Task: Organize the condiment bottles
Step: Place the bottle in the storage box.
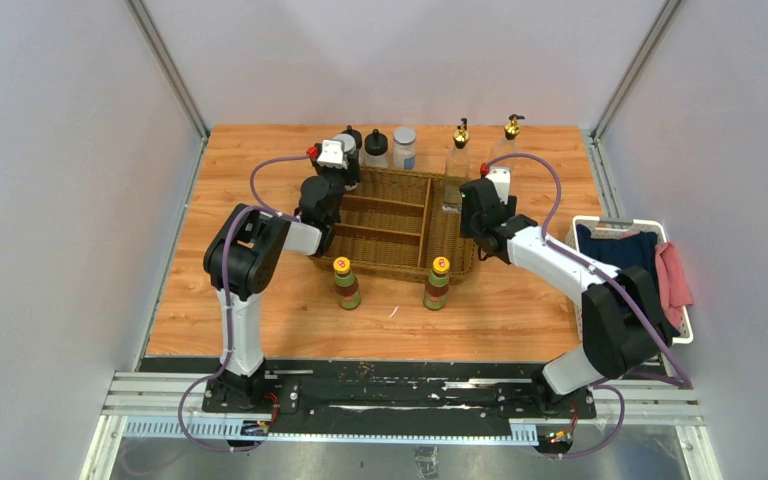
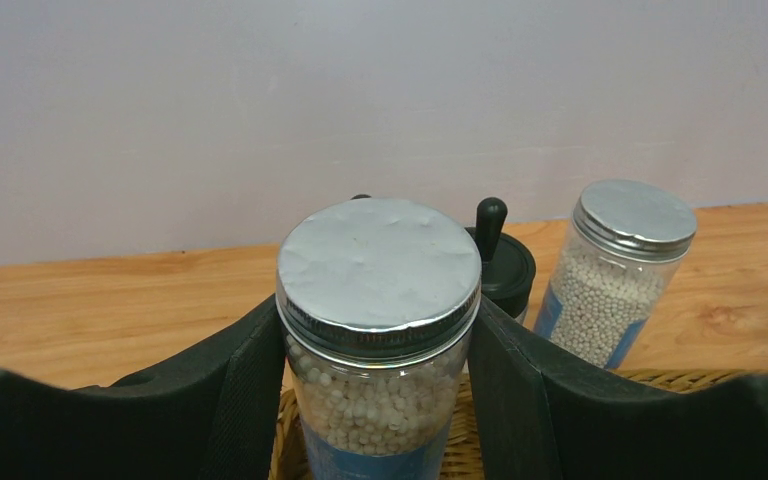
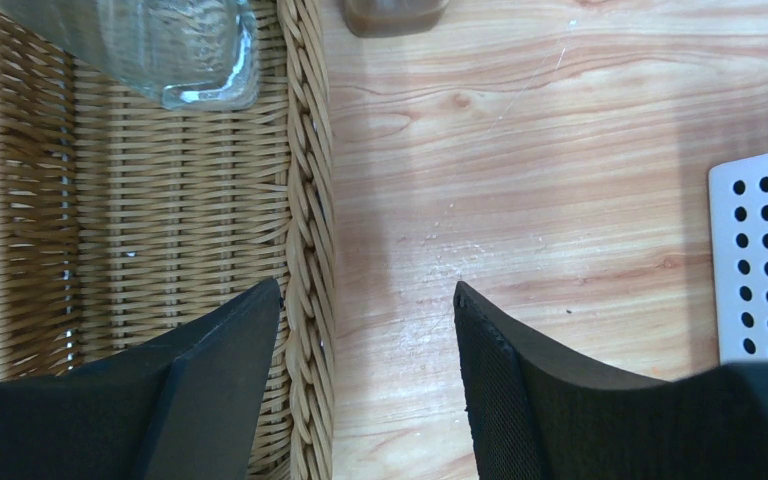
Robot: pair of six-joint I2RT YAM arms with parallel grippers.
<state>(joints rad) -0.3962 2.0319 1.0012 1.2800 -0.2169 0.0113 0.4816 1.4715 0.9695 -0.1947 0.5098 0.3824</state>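
Your left claw point(image 2: 375, 335) pinches the grey-lidded jar point(image 2: 380, 262) upright, likely bound for the basket point(image 1: 390, 268) beneath it. Your right claw point(image 3: 367, 300) gapes empty.

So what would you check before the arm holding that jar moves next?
1. Left gripper shut on the grey-lidded jar: ok.
2. Jar upright: ok.
3. Jar above a wicker basket compartment: cannot tell, only wicker shows beneath.
4. Right gripper open and empty: ok.
5. Right gripper clear of basket: not ok, jaws straddle its right wall.
6. Black-capped bottle clear of left fingers: cannot tell.
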